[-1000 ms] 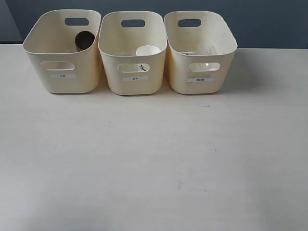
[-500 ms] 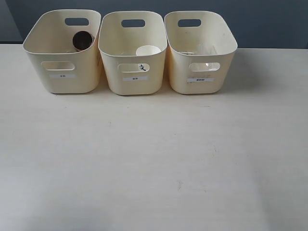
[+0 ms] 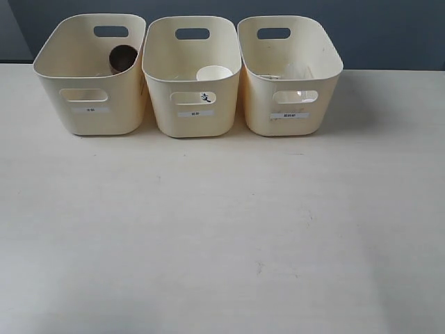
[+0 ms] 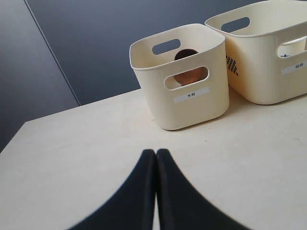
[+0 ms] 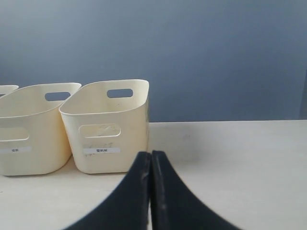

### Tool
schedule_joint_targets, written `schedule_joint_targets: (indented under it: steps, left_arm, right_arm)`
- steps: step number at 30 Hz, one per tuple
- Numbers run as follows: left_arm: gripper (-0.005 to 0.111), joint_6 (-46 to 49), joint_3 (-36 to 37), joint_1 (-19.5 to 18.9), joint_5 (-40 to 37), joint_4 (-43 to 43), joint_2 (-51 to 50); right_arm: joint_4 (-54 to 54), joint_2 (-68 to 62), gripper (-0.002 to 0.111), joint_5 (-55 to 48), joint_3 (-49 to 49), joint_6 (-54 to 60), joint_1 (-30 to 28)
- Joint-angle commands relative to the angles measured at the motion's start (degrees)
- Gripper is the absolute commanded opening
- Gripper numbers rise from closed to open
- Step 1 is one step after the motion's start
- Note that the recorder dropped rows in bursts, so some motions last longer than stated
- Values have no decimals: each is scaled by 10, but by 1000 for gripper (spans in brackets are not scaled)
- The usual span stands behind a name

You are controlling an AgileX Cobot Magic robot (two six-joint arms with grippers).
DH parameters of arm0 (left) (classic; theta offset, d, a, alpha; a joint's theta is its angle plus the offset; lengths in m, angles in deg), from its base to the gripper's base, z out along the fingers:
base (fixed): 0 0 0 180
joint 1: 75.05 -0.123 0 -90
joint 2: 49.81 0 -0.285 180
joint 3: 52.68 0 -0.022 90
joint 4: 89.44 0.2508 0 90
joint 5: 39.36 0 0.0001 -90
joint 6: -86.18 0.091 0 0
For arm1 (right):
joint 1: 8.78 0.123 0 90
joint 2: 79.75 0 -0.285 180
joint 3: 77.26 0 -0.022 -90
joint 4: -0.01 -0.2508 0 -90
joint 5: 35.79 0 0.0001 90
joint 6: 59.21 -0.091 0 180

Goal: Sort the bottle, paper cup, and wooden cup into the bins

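My camera views together show left fingers [image 4: 155, 158] clenched empty, right fingers [image 5: 151, 160] likewise, wooden cup [image 3: 123, 58], paper cup [image 3: 213, 73], bottle [image 3: 295, 72] inside separate bins [image 3: 90, 115] along the counter's [image 3: 222, 229] far edge.

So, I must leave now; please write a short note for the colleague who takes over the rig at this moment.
Left claw: shut, empty, well above the table, facing the left bin.
Right claw: shut, empty, facing the right bin.
Wooden cup: in the left bin, tipped, its mouth toward the camera.
Paper cup: upright in the middle bin.
Bottle: a faint clear shape in the right bin; hard to confirm.
Done: all three items appear binned.
Left: probably nothing; check the bottle.
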Motion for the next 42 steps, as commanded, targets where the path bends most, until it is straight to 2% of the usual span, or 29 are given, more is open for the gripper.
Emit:
schedule_joint_targets:
  steps: [1,9,20,42]
  left_arm:
    - [0,-1,1,-2,2,-1,3]
    - [0,-1,1,-2,2,-1,3]
    - [0,-1,1,-2,2,-1,3]
    - [0,-1,1,-2,2,-1,3]
  right_arm:
    - [5,3,-1,3,4,0,-3]
    - [136,3,-1,-5,15,0,-3]
    - [69,3,-1,-5,15,0,-3]
    - [66,3,-1,-5,15,0,-3]
